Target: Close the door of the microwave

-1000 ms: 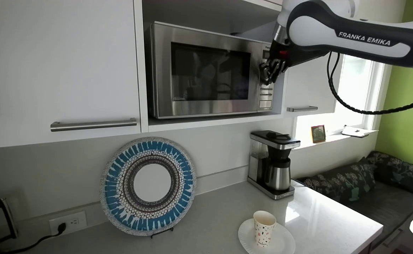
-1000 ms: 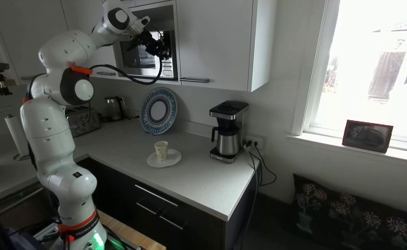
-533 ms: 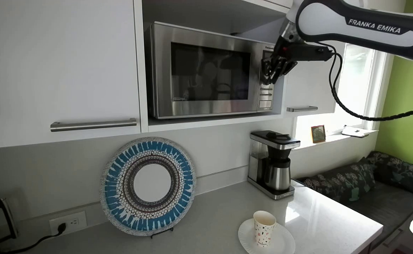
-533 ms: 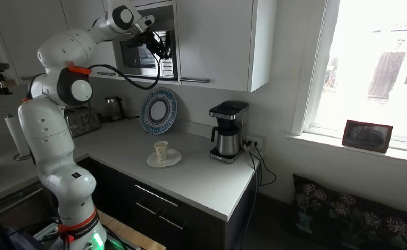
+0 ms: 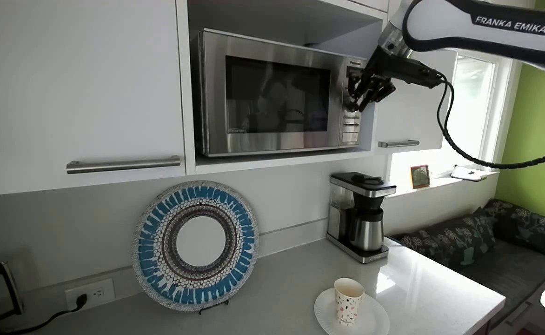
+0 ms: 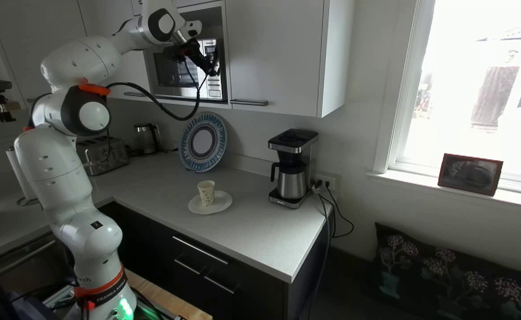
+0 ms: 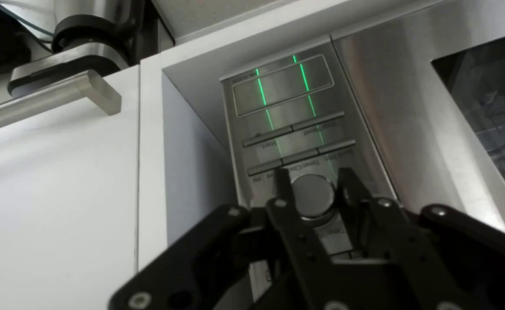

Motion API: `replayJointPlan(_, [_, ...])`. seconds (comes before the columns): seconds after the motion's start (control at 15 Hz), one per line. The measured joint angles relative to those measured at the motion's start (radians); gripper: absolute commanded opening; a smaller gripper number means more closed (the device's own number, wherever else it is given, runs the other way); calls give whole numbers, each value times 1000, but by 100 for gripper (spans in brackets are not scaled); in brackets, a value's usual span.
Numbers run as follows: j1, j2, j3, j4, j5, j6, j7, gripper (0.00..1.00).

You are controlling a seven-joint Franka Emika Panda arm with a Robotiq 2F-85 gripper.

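Door (image 5: 272, 97) is sitting flush beside the button panel (image 7: 278, 92) on the microwave (image 5: 284, 142), inside the cabinet recess (image 5: 272, 18). Panel is showing "Panasonic" up top; in wrist view, upside-down, "Start" and "Timer/Clock". Gripper (image 7: 316, 180) is by the panel, fingers (image 7: 284, 185) standing apart, dial (image 7: 313, 196) showing between; can't tell if touching. Arm (image 5: 486, 39) is carrying "FRANKA EMIKA" lettering. Below, coffee maker (image 5: 361, 218) is standing on counter (image 5: 277, 288); speckled cup (image 5: 348, 302) is standing upright on white plate (image 5: 375, 317).

A big, shiny, boxy microwave (image 5: 279, 104), set upright in an open white cupboard (image 5: 282, 161). A wide metal door (image 5: 272, 90) with a big dark window (image 5: 277, 95), shut, just beside a thin strip of buttons (image 7: 285, 130).
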Motion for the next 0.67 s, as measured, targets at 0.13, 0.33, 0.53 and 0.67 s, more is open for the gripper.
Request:
replayJointPlan(0.13, [-4, -22, -11, -40, 33, 39, 21, 8])
replayJointPlan(0.33, [-6, -55, -23, -99, 70, 97, 49, 8])
replayJointPlan(0.53, [-7, -86, -32, -158, 96, 156, 82, 8])
replayJointPlan(0.67, [-7, -104, -37, -192, 110, 192, 106, 8])
